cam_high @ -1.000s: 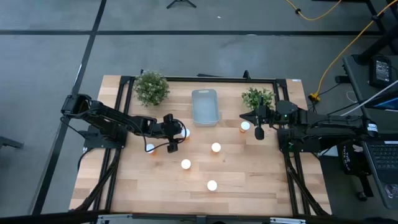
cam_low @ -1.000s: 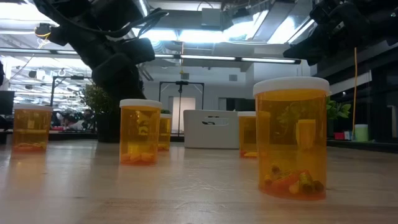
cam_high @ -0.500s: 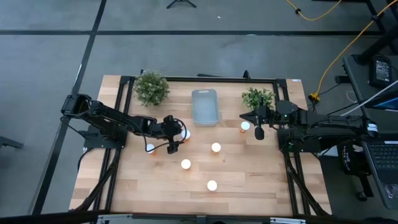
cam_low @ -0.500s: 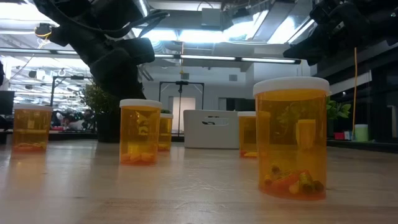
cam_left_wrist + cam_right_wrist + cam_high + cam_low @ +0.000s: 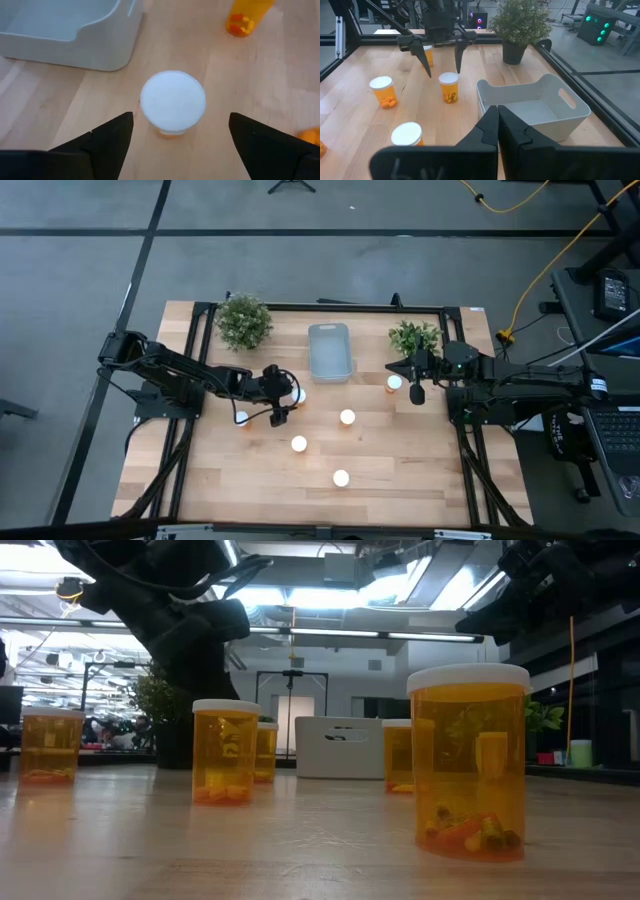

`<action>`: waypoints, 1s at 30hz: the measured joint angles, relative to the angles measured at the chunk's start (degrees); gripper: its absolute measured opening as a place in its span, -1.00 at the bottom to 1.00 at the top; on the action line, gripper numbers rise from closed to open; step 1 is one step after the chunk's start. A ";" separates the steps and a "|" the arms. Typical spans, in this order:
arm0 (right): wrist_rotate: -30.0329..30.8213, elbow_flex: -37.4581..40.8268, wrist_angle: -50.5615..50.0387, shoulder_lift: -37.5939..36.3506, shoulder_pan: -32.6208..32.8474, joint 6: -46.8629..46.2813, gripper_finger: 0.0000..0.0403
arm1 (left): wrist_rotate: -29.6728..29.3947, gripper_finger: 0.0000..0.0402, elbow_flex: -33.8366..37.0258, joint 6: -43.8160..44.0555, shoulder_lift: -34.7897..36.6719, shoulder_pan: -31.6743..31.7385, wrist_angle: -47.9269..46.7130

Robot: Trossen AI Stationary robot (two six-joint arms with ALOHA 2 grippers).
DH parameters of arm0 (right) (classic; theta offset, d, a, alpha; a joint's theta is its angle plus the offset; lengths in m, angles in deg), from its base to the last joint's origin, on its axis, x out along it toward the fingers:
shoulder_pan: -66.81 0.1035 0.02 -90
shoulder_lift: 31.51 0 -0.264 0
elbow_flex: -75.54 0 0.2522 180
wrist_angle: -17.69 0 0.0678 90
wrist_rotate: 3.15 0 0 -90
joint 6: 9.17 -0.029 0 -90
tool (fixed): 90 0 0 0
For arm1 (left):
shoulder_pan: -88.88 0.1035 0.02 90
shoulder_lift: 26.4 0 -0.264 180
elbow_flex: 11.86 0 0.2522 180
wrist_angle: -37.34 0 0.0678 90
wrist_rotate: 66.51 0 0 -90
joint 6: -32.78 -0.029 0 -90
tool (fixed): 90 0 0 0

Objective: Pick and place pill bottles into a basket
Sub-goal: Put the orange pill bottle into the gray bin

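Note:
Six orange pill bottles with white caps stand upright on the wooden table. My left gripper (image 5: 284, 400) is open and points down over one bottle (image 5: 172, 100), which stands on its base near the tray's near left corner; the fingers stand on either side of its cap without touching. The right wrist view shows this gripper (image 5: 443, 70) just above that bottle (image 5: 448, 86). The pale blue-grey tray (image 5: 330, 350) sits at the far middle. My right gripper (image 5: 416, 393) is shut and empty beside another bottle (image 5: 394, 383).
Other bottles stand at the left (image 5: 241, 417), middle (image 5: 347, 417), lower middle (image 5: 298, 444) and near the front (image 5: 341, 478). Two potted plants (image 5: 243, 320) (image 5: 414, 337) flank the tray at the far edge. A black frame runs along the table's sides.

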 joint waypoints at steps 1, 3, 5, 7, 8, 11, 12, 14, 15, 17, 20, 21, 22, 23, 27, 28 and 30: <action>-0.01 0.00 0.00 -0.01 0.02 0.00 -0.99 | -0.52 0.60 0.00 0.05 0.00 0.00 -0.02; 0.01 0.00 0.00 -0.01 0.02 0.00 -0.99 | -0.96 0.61 0.00 0.34 0.00 0.00 -0.02; 0.01 0.00 0.00 -0.01 0.00 0.02 -0.99 | -0.98 0.61 0.00 0.35 0.00 0.00 -0.02; 0.00 0.00 0.00 -0.01 0.02 0.01 -0.99 | -1.77 0.60 0.00 -0.26 0.00 0.00 -0.02; 0.00 0.00 0.00 -0.01 0.01 0.00 -0.99 | -2.43 0.61 0.00 -0.77 0.00 0.00 -0.02; -0.01 0.00 0.00 -0.01 0.00 0.02 -0.99 | -3.35 0.60 0.00 -0.98 0.00 0.02 -0.02; 0.01 0.00 0.00 -0.01 0.00 0.02 -0.99 | -3.41 0.60 0.00 -0.98 -0.03 0.01 -0.01; 0.01 0.00 0.00 0.01 0.00 0.05 -0.99 | -3.47 0.60 -0.02 -1.07 -1.01 0.00 0.60; 0.00 0.00 0.00 -0.01 0.02 0.10 -0.99 | -3.43 0.60 -0.02 -1.11 -1.66 0.00 0.72; 0.01 0.00 0.02 0.00 0.02 0.13 -0.99 | -2.87 0.60 -0.02 -1.52 -3.61 0.00 2.76; 0.01 0.00 0.04 0.02 0.00 0.20 -0.99 | -1.57 0.60 -0.02 -4.54 -6.30 -0.04 5.09; 0.01 0.00 0.02 0.02 0.02 0.20 -0.99 | -1.59 0.60 -0.02 -5.46 -6.97 -0.04 6.17; -0.01 0.00 0.02 0.02 0.02 0.20 -0.99 | -1.62 0.60 -0.02 -5.97 -7.29 -0.04 6.75; 0.01 0.00 0.03 -0.01 0.01 0.20 -0.99 | -1.66 0.60 -0.03 -6.10 -7.60 0.02 7.45; 0.01 0.00 0.02 0.00 0.00 0.20 -0.99 | -1.84 0.60 -0.04 -6.10 -8.00 0.19 8.10; 0.00 0.02 0.00 0.00 0.02 0.20 -0.99 | -1.84 0.60 -0.04 -6.10 -8.00 0.18 8.39; 0.01 0.02 0.01 0.01 0.02 0.20 -0.99 | -1.84 0.60 -0.04 -6.17 -8.00 0.17 9.02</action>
